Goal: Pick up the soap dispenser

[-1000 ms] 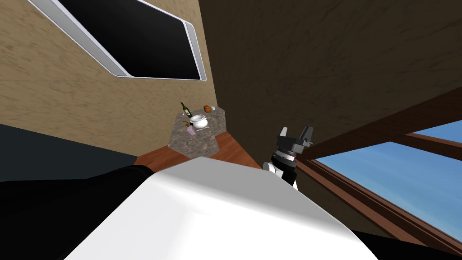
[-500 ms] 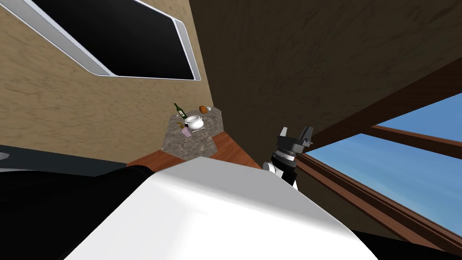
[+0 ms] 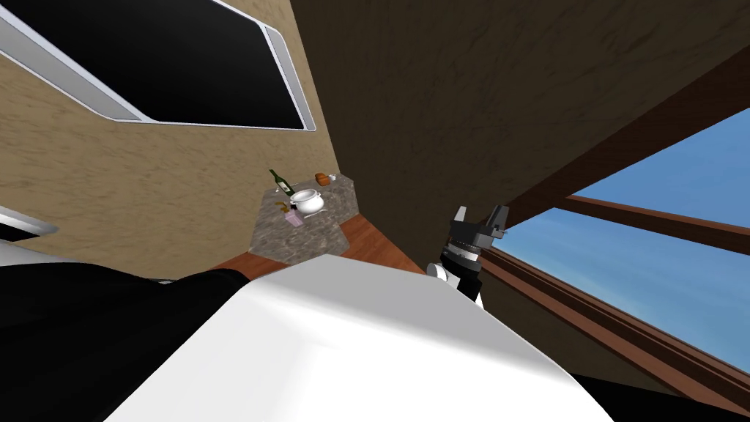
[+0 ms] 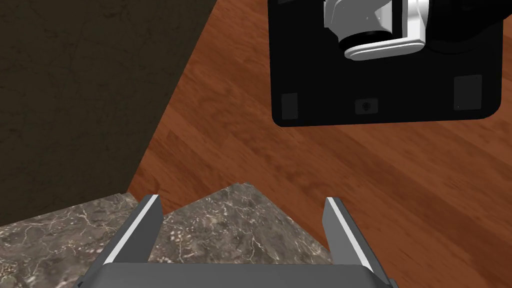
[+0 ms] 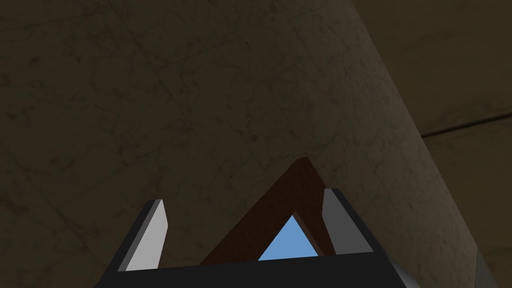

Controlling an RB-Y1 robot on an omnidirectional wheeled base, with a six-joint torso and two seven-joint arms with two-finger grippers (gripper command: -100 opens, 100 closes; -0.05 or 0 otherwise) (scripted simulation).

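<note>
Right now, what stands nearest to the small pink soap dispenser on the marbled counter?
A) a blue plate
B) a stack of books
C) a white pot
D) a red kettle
C: the white pot stands just beside the soap dispenser on the counter.

Counter [image 3: 300,238] in corner where two walls meet; floor [image 3: 370,245] between it and me. On counter: bottle [image 3: 278,182] at far left edge, by wall. Pot [image 3: 305,201] mid-top, just right of bottle. Soap dispenser [image 3: 293,218] just before pot, toward its left, nearer me. Round item [image 3: 321,178] and small cup [image 3: 332,176] side by side at far end, behind pot. Window [image 3: 644,264] in right wall. Right gripper [image 3: 480,217] right of counter, well apart, before window frame. Left gripper [image 4: 242,202] over counter's corner, floor beyond.
</note>
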